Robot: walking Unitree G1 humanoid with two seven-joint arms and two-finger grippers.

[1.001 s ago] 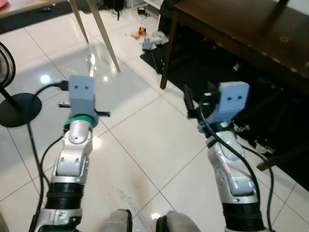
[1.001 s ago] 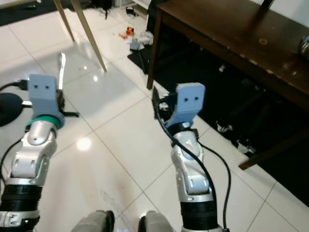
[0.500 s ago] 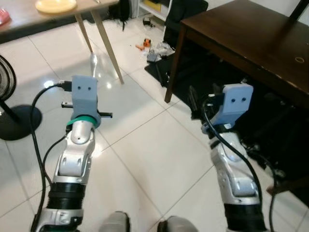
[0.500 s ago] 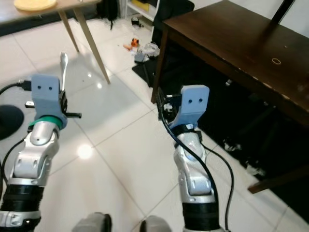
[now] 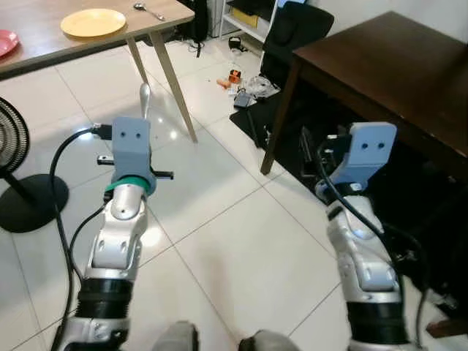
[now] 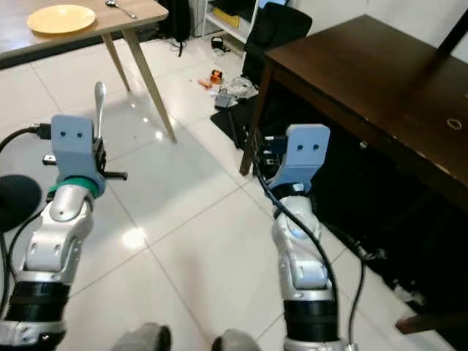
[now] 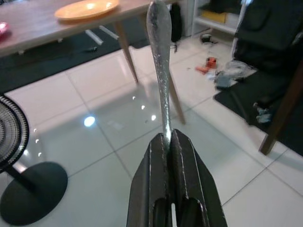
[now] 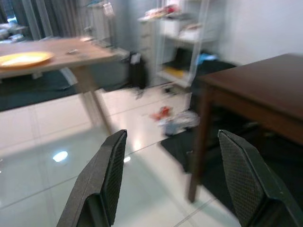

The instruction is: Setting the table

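From the head, both arms reach forward over the white floor. The left gripper (image 5: 143, 121) pinches one spoon (image 5: 145, 97), pointing forward. Far left, one light table (image 5: 88, 42) holds one yellow plate (image 5: 93, 23) and a second spoon (image 5: 148, 10).

In the left wrist view, the fingers (image 7: 161, 161) squeeze the spoon's handle.

In the right wrist view, the right gripper (image 8: 175, 184) is wide apart, holding nothing, near a dark table (image 8: 251, 94).

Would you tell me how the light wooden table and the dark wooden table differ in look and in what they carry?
The light wooden table is pale, with slim slanted legs; the dark wooden table is deep brown with a straight square leg. The light one carries a yellow plate and a spoon; the dark one's visible top is almost bare. Both stand on white tile floor.
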